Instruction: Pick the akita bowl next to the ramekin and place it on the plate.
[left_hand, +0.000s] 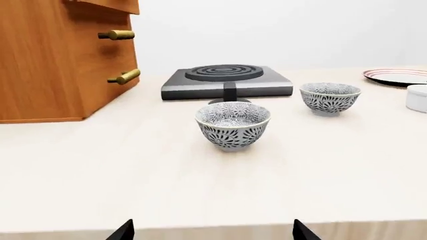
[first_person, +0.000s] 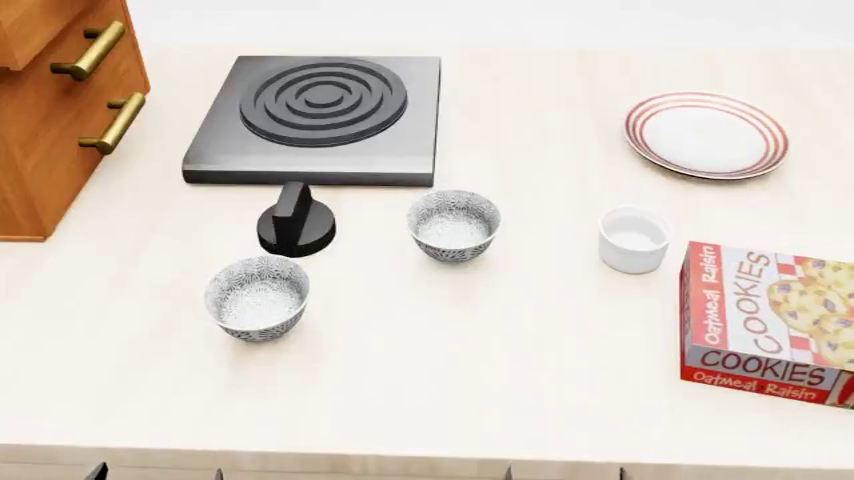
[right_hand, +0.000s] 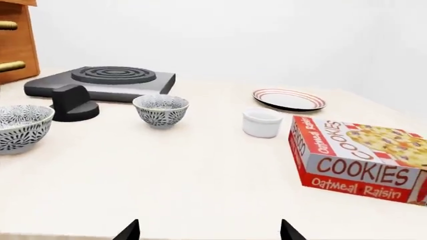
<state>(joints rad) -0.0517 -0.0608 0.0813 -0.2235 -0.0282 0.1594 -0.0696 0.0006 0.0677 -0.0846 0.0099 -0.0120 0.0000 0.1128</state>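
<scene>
Both pincers sit spread and empty at the near edge of the surface (first_person: 534, 330). The akita bowl (first_person: 454, 225) stands upright well ahead of the right pincer (right_hand: 209, 231), the ramekin (first_person: 633, 239) beside it; the plate (first_person: 706, 135) lies farther beyond.

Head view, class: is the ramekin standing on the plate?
No, the ramekin stands on the counter, apart from the plate.
</scene>
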